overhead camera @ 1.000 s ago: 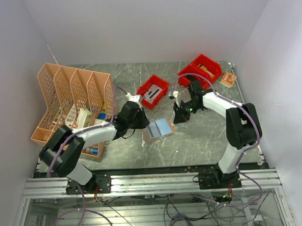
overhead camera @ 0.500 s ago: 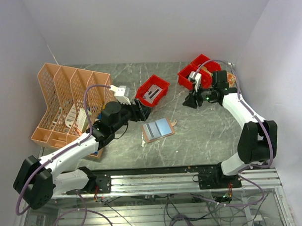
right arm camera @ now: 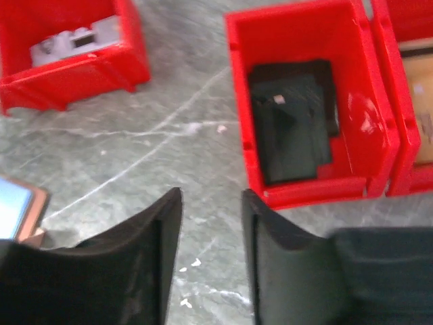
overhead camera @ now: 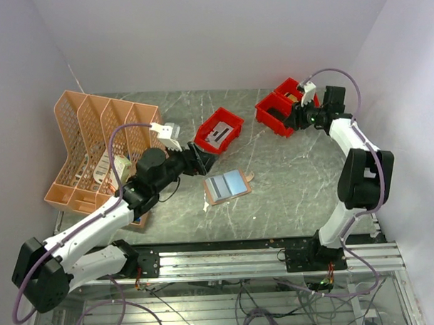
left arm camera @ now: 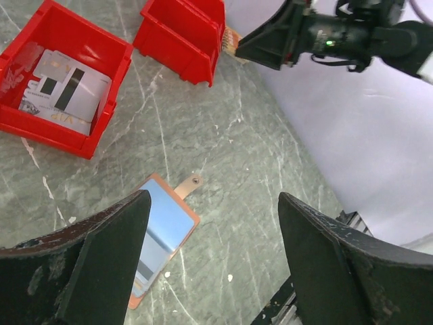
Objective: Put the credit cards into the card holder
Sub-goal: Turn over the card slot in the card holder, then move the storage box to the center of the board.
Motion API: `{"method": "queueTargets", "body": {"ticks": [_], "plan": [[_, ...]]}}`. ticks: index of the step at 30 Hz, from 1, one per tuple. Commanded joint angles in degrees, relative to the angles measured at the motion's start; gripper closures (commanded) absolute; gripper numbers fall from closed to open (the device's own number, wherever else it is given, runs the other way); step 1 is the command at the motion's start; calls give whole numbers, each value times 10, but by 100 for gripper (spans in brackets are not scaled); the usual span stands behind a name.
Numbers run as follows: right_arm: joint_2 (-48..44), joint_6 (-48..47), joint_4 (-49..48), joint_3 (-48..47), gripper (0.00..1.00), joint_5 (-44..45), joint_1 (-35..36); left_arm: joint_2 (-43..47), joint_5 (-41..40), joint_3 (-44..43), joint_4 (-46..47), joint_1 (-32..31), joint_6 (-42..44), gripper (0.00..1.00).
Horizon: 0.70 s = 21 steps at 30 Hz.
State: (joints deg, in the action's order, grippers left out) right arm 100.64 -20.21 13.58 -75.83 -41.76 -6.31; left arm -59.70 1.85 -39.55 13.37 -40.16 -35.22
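Note:
The tan card holder (overhead camera: 227,185) lies open on the marble table, its tab (left arm camera: 188,184) pointing right. A light blue credit card (overhead camera: 234,180) lies on it; a grey, dark-striped band (overhead camera: 216,187) sits beside that card. Whitish-grey credit cards with dark stripes (left arm camera: 67,95) lie in a red bin (overhead camera: 219,132). My left gripper (overhead camera: 202,159) hovers left of the holder, its jaws wide open and empty (left arm camera: 213,203). Over at the back right, my right gripper (overhead camera: 288,123) hangs by the red bins, open with nothing between its fingers (right arm camera: 212,196).
A peach mesh file rack (overhead camera: 102,141) with boxes stands at the left. Two red bins (overhead camera: 276,110) sit at the back right; one holds a dark flat object (right arm camera: 291,128). White walls close in the back and right.
Both arms have drawn away from the card holder: the left upward, the right to the back-right bins. Both grippers have opened; the holder stays put.

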Motion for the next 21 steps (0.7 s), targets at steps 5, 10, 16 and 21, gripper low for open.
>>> {"method": "queueTargets", "body": {"ticks": [5,10,16,21], "plan": [[129,-27,24,-127,90,126,-2,33,2,31,10,5,-21,13],[227,-88,112,-222,95,111,0,28,0,35,5,5,-25,13],[258,-156,173,-242,96,101,20,25,-8,37,1,5,-21,13],[232,-189,203,-197,96,54,35,14,-4,33,1,5,-18,13]]}}
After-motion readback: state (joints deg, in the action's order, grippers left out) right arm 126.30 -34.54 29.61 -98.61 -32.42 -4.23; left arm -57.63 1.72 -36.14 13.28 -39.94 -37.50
